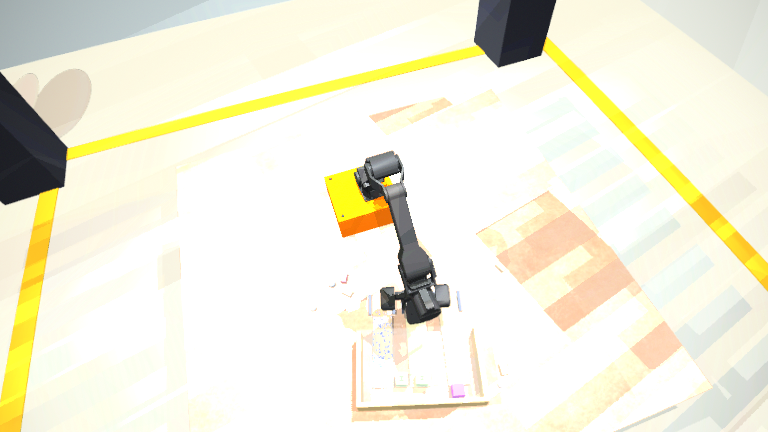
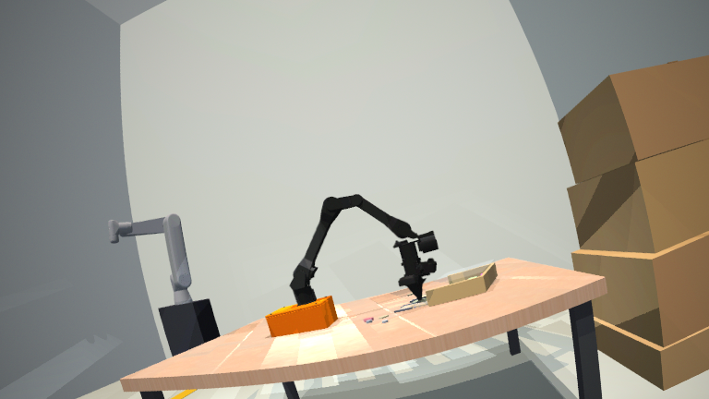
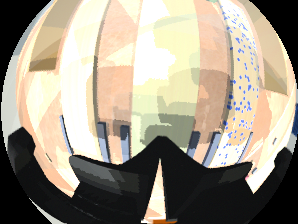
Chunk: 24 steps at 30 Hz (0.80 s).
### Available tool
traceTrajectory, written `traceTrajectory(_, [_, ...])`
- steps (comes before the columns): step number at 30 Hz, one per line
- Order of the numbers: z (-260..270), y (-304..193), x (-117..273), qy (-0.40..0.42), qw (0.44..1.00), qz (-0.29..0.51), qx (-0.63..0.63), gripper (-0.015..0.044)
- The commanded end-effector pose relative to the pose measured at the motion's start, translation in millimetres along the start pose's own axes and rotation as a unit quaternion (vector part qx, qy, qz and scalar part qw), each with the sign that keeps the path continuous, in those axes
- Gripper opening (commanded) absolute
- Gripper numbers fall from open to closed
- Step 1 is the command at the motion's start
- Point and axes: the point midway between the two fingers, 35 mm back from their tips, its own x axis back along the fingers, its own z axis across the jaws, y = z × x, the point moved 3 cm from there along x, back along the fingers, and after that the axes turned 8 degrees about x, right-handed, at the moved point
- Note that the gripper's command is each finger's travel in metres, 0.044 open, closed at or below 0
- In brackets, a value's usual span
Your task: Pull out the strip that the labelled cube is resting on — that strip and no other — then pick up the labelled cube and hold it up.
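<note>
Gripper (image 1: 421, 310) (image 2: 419, 297) (image 3: 161, 140) was shut: black tapered fingers together at the tips, nothing visible clamped. It pointed down just outside the open end of a pale wooden tray (image 1: 424, 404) (image 2: 461, 291).

Task cube: two small pale-green cubes, left one (image 1: 401, 380) and right one (image 1: 421, 381) in the top view, sat near the tray's end wall, each with a darker mark on top — too small to read, so can't tell which was the labelled one. Smooth magenta cube (image 1: 457, 390) sat nearby in the corner area.

Strips were long, flat and thin: a speckled strip (image 1: 382, 338) (image 3: 243, 65), blue flecks on cream, and a plain greenish-cream strip (image 3: 165, 100) ahead of the fingertips. Thin blue-grey upright bars stood near the strip ends.

Black jointed arm (image 1: 402, 220) (image 2: 317, 243) stood on a boxy orange base (image 1: 349, 206) (image 2: 302, 321). Table (image 2: 535, 287) was pinkish wood grain with dark legs; top view badly washed out, patchy light.

Room: plain grey-white wall (image 2: 322, 99), stacked brown boxes (image 2: 678, 109), grey arm (image 2: 175, 247) on a black pedestal (image 2: 188, 327), yellow floor tape (image 1: 268, 102).
</note>
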Motion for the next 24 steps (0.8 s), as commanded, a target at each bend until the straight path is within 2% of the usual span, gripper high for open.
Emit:
traceTrajectory(1, [0.4,0.6,-4.9,0.001,1.0,0.003,0.0,0.0])
traceTrajectory(24, [4.4,-29.4,-5.9,0.001,1.0,0.005,0.0,0.0])
